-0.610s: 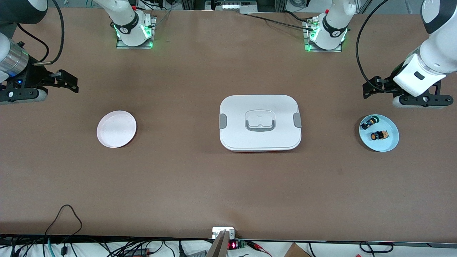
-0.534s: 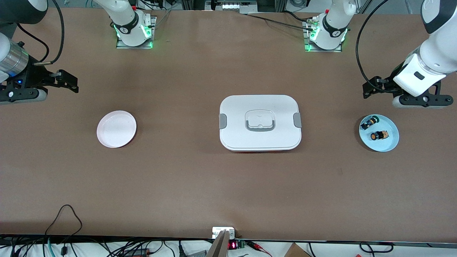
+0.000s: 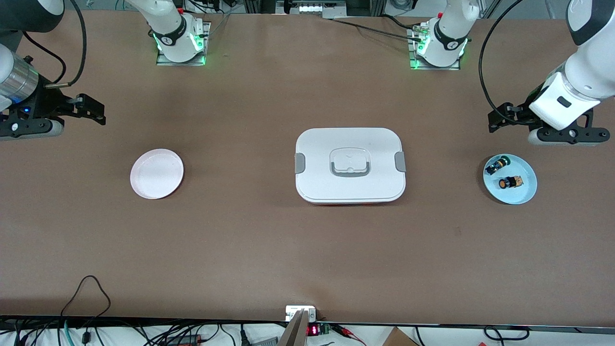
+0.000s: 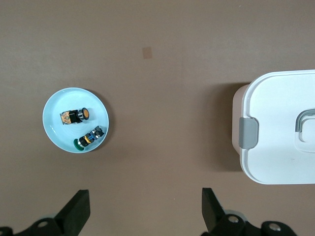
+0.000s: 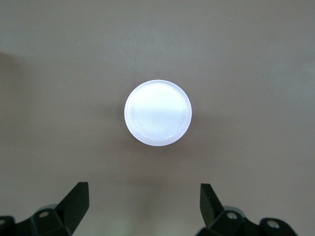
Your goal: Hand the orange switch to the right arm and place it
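The orange switch (image 3: 510,182) lies on its side on a light blue plate (image 3: 524,193) toward the left arm's end of the table. It also shows in the left wrist view (image 4: 75,116) on the plate (image 4: 61,98). A green-capped switch (image 3: 496,166) lies beside it on the same plate. My left gripper (image 3: 569,137) hangs open and empty above the table, just off the plate's edge, with its jaws wide apart in the left wrist view (image 4: 146,211). My right gripper (image 3: 29,129) is open and empty at the right arm's end of the table (image 5: 145,206).
A small white plate (image 3: 156,173) lies toward the right arm's end and shows under the right wrist camera (image 5: 157,112). A white lidded box (image 3: 350,165) with grey clips and a handle sits mid-table; its end shows in the left wrist view (image 4: 280,128).
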Robot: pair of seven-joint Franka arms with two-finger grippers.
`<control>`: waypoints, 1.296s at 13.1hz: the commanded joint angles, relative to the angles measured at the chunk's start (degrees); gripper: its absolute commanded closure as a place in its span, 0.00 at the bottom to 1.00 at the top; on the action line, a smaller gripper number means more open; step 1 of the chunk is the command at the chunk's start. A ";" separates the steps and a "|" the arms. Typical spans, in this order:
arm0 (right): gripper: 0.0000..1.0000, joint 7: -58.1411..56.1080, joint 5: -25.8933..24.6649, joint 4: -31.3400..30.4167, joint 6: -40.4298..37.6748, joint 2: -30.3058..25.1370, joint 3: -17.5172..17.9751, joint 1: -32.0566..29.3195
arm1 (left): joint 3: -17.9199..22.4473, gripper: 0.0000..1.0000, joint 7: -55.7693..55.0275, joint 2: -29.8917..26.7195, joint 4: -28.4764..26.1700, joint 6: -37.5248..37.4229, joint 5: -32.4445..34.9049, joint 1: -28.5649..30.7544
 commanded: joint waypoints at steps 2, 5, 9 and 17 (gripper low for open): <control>0.00 0.23 0.28 1.50 -1.17 0.47 -0.37 0.47 | 0.21 0.00 -0.45 1.69 2.16 -3.52 0.68 -0.29; 0.00 0.14 0.28 1.50 -1.17 0.47 -0.28 0.56 | 0.38 0.00 -0.45 4.50 3.30 -3.78 0.58 0.42; 0.00 0.14 0.28 1.50 -1.09 0.64 -0.19 0.56 | 1.00 0.00 0.60 8.28 2.78 -6.34 1.46 3.74; 0.00 0.23 0.28 1.50 -1.09 0.64 -0.10 0.56 | 1.00 0.00 9.98 19.18 -4.94 16.48 1.81 16.75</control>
